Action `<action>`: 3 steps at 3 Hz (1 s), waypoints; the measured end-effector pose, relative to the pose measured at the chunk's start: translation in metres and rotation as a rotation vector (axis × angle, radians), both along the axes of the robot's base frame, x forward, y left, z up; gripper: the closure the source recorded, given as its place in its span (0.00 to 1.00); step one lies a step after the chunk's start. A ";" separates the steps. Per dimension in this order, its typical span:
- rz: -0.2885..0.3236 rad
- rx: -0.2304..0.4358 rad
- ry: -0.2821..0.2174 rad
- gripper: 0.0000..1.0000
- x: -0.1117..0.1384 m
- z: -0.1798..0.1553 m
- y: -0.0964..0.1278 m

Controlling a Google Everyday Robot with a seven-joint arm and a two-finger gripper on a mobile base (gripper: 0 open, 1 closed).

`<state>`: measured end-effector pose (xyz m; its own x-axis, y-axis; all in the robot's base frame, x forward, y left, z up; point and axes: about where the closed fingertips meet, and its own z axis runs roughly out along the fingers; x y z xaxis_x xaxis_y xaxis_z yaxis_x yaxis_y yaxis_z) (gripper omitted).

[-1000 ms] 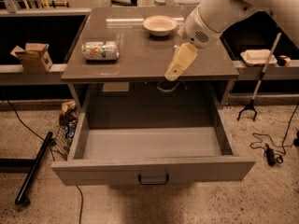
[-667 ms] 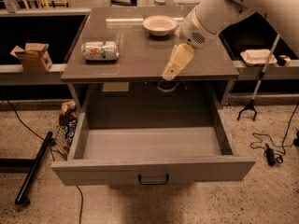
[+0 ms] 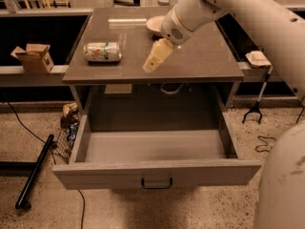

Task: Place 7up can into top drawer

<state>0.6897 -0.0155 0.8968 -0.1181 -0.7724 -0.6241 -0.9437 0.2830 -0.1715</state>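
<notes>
Camera view: I have the gripper (image 3: pixel 148 67) hanging over the bench (image 3: pixel 209 56), close to its front edge and a little left of centre, pointing down toward 7 o'clock. The fingers (image 3: pixel 155 56) are wide open, though from this angle they overlap into one pale wedge, with nothing between them. The can (image 3: pixel 102 52) lies on its side on the bench at the gripper's 9 o'clock, well apart from it, its long axis running left to right. At the gripper's 12 o'clock a white bowl (image 3: pixel 153 24) sits toward the back of the bench, partly hidden behind the arm (image 3: pixel 228 8). The drawer (image 3: pixel 95 173) stands pulled out toward 6 o'clock below the bench, its grey floor in plain sight and its dark handle (image 3: pixel 157 183) at the middle of the front panel. Off the bench, at the can's 9 o'clock, a cardboard box (image 3: pixel 33 57) rests on a ledge.
</notes>
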 end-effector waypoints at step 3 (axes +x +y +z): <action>-0.008 0.112 0.030 0.00 0.022 0.000 0.053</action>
<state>0.7118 0.0380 0.8966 -0.1439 -0.6966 -0.7029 -0.9454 0.3067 -0.1105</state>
